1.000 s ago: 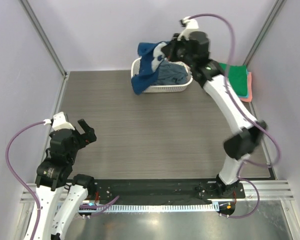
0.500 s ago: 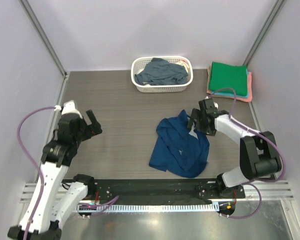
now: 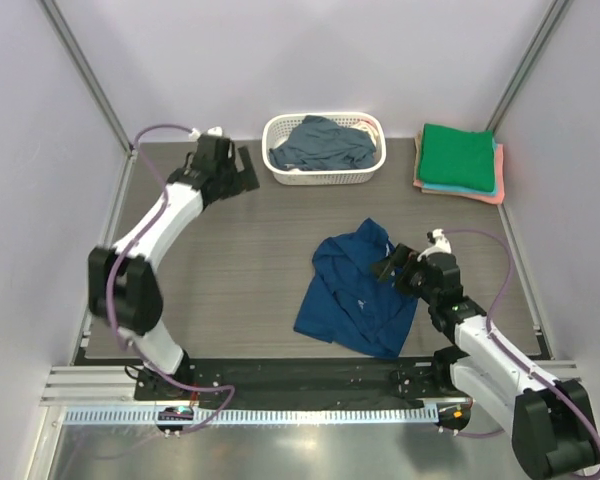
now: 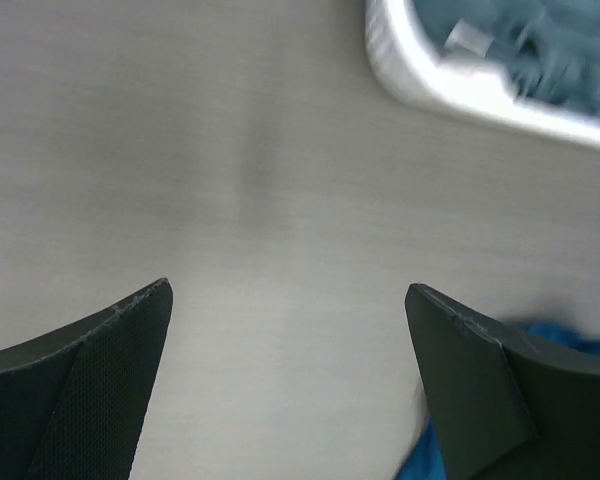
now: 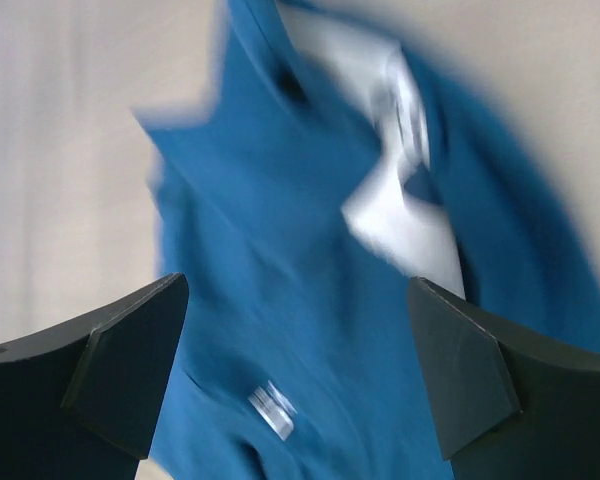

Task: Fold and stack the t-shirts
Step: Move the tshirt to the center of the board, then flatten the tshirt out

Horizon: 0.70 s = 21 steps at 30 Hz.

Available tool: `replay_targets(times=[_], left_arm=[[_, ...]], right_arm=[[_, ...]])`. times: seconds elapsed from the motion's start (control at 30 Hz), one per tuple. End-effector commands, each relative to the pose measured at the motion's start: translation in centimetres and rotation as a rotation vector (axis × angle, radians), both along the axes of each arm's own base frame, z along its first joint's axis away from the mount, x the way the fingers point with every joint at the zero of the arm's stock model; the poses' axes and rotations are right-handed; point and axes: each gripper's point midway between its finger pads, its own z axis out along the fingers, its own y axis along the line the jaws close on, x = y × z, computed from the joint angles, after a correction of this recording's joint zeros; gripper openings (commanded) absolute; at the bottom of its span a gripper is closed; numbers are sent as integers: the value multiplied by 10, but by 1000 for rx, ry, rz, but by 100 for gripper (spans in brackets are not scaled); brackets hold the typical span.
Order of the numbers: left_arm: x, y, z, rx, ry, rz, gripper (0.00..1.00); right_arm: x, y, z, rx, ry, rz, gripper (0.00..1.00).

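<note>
Gaping right gripper (image 5: 293, 288) over blue t-shirt (image 3: 352, 300)

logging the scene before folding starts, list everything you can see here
dark blue t-shirt: 1, blue with white print, crumpled mid-table
grey-blue t-shirt: 1, slate, in the basket
folded t-shirts: 3 seen, green over teal and coral, far right corner
basket: 1, white, far middle
table: 1, grey wood-grain
left tool: 1, black, open, beside the basket's left end
right tool: 1, black, open, at the dark blue t-shirt's right edge
</note>
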Motion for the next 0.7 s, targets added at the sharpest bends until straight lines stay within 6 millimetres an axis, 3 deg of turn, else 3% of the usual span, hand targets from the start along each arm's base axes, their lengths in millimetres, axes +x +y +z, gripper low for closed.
replay_targets(times=[0.0, 0.03, 0.07, 0.1, 0.13, 0.17, 0.2, 0.23, 0.27, 0.3, 0.33, 0.37, 0.4, 0.5, 0.53, 0.6, 0.63, 0.67], left_arm=[[76, -26, 44, -57, -168, -4, 100], [94, -33, 10, -36, -110, -10, 100], [107, -37, 8, -34, -117, -17, 100], [128, -42, 21, -27, -158, -28, 100], [140, -44, 14, -17, -156, -26, 100], [155, -47, -24, 8, -105, -25, 100], [172, -51, -7, 2, -149, -27, 100], [184, -55, -48, 22, -90, -28, 100], [192, -57, -52, 20, -92, -30, 100], [206, -62, -35, 5, -136, -24, 100], [213, -64, -44, 0, -134, -21, 99], [222, -67, -68, 0, -121, -19, 98], [230, -70, -67, -14, -146, -16, 96], [240, -77, -85, -61, -146, 2, 71], [240, -77, -88, -77, -142, 11, 48], [237, -77, -87, -88, -133, 24, 25], [234, -75, -84, -87, -130, 38, 1], [230, -72, -83, -92, -119, 62, 0]], right_arm=[[-5, 32, 32, 170, -191, 141, 97], [-5, 34, 36, 167, -211, 160, 97], [-6, 35, 38, 169, -222, 172, 97], [-6, 35, 34, 169, -212, 171, 99], [-7, 38, 31, 178, -207, 186, 99], [-8, 40, 30, 188, -206, 199, 99], [-7, 42, 30, 195, -206, 207, 99], [-7, 44, 27, 197, -199, 218, 99], [-6, 45, 27, 199, -198, 221, 99], [-5, 45, 28, 205, -203, 223, 99], [-6, 46, 27, 204, -197, 227, 99], [-6, 46, 27, 207, -197, 228, 99], [-6, 46, 27, 209, -199, 231, 99], [-6, 46, 27, 213, -206, 229, 99], [-7, 46, 27, 213, -207, 229, 99], [-6, 45, 26, 215, -206, 223, 99], [-6, 45, 26, 216, -205, 223, 99], [-6, 44, 26, 217, -205, 219, 99]])
